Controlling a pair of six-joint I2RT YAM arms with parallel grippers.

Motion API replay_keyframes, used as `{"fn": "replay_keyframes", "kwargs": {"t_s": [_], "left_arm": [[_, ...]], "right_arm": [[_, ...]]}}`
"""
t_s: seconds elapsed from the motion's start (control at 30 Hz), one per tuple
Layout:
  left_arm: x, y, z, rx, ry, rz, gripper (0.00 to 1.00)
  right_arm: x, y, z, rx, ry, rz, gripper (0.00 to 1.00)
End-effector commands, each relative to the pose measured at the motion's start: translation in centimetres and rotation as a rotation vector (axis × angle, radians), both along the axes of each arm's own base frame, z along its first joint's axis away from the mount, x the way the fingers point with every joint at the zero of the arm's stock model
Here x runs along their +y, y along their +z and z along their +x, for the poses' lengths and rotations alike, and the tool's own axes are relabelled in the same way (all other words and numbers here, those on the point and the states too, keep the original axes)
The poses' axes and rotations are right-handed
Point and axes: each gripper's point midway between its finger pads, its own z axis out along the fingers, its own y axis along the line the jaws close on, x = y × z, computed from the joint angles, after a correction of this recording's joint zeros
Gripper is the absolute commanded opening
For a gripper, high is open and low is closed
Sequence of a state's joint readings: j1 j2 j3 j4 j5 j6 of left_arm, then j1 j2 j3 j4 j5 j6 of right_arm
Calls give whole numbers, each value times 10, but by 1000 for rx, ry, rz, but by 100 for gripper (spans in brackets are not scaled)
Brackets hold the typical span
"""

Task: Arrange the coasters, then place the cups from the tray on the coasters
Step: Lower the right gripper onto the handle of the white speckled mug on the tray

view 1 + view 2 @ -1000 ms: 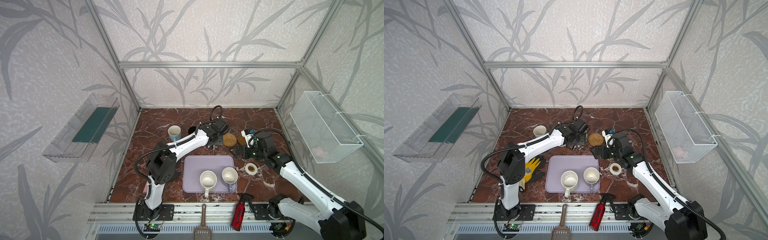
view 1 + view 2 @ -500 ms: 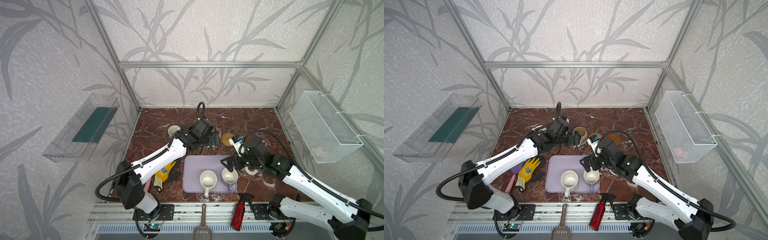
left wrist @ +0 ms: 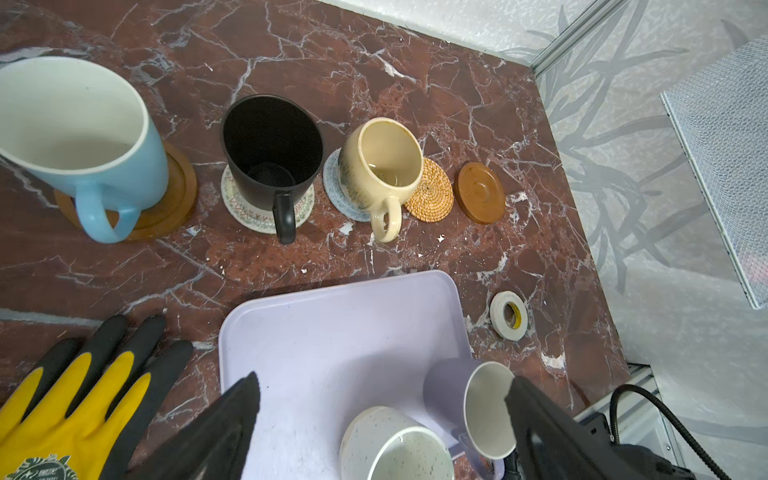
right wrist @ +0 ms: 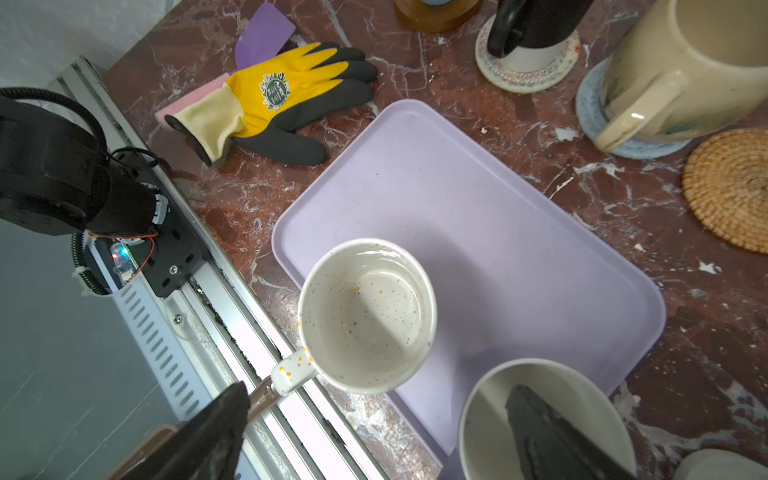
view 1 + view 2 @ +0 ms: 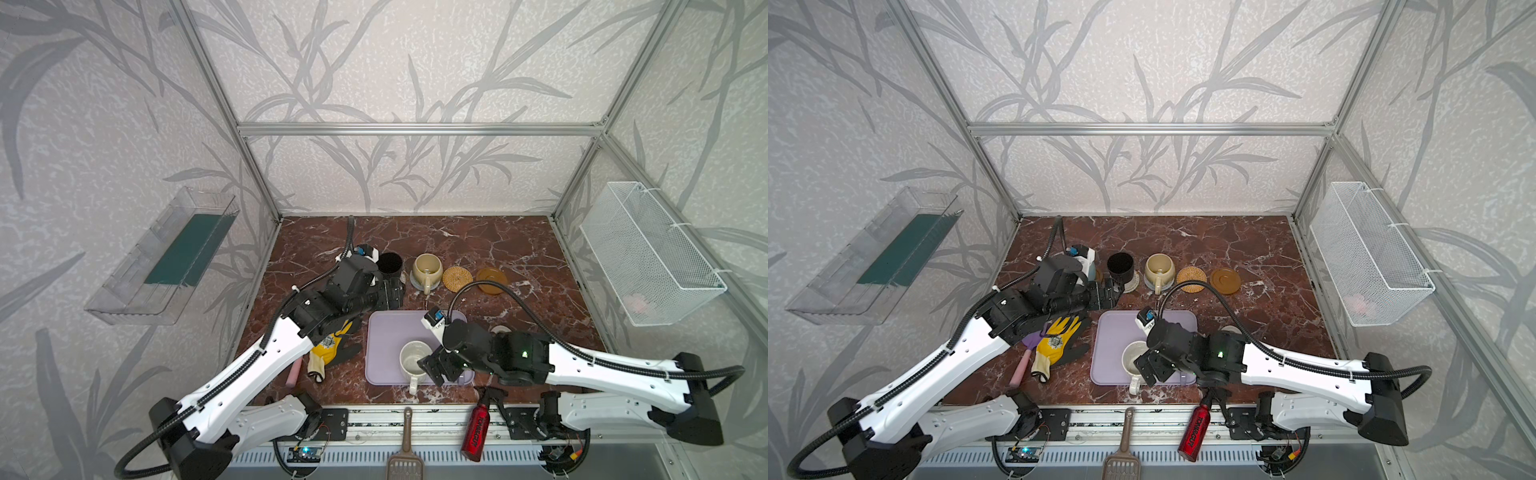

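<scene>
Jaws released on both: left gripper (image 5: 395,293) empty behind tray (image 5: 386,332); right gripper (image 5: 436,368) hovers empty well above lavender cup (image 3: 449,386) at tray's front-right corner, no finger inside, speckled cup (image 5: 411,359) beside it. Glove (image 5: 328,347) left of tray, badge (image 4: 274,91) unreadable. Red bottle (image 5: 477,428) on front rail (image 5: 440,424), lettering illegible. Blue cup (image 3: 83,137), black cup (image 3: 270,153), cream cup (image 3: 382,166) on coasters (image 3: 257,220) mid-table; rattan coaster (image 3: 430,191), amber coaster (image 3: 482,193) bare. Tape roll (image 3: 509,314) right of tray.

White links (image 5: 266,357), black joints (image 5: 519,361), ribbed cables (image 5: 351,235), seemingly green LED (image 5: 524,354)

The place is a robot lab cell. An aluminium frame (image 5: 419,129) with leaf-patterned panels (image 5: 374,62) encloses a marble-look tabletop (image 5: 498,249). Two white arms (image 5: 266,357) mount on a front rail (image 5: 374,428).
</scene>
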State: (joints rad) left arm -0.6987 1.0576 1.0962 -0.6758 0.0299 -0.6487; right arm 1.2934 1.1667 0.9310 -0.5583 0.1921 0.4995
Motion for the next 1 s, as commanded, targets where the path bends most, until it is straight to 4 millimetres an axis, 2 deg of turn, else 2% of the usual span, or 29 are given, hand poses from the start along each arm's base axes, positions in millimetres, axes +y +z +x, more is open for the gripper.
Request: {"fn": "replay_keyframes", "kwargs": {"t_s": [0.0, 0.17, 0.27, 0.4, 0.63, 0.73, 0.87, 0.97], "left_arm": [[6, -29, -23, 116, -29, 18, 95], [11, -48, -38, 172, -20, -8, 94], [13, -58, -47, 207, -27, -9, 94], [17, -73, -55, 243, -18, -13, 94], [25, -86, -62, 257, 12, -23, 94], [23, -92, -62, 268, 25, -46, 94], [20, -102, -65, 298, 29, -72, 94], [23, -106, -67, 304, 38, -70, 94]], "right_arm": [[10, -16, -12, -1, -40, -8, 94], [17, -33, -31, 40, -70, -44, 90], [13, -42, -32, 41, -100, -90, 89], [21, -51, -33, 54, -97, -105, 84], [32, -80, -35, 81, -108, -161, 82], [37, -84, -34, 76, -103, -175, 82], [34, -89, -29, 62, -132, -193, 82], [35, -91, -29, 59, -129, -193, 77]]}}
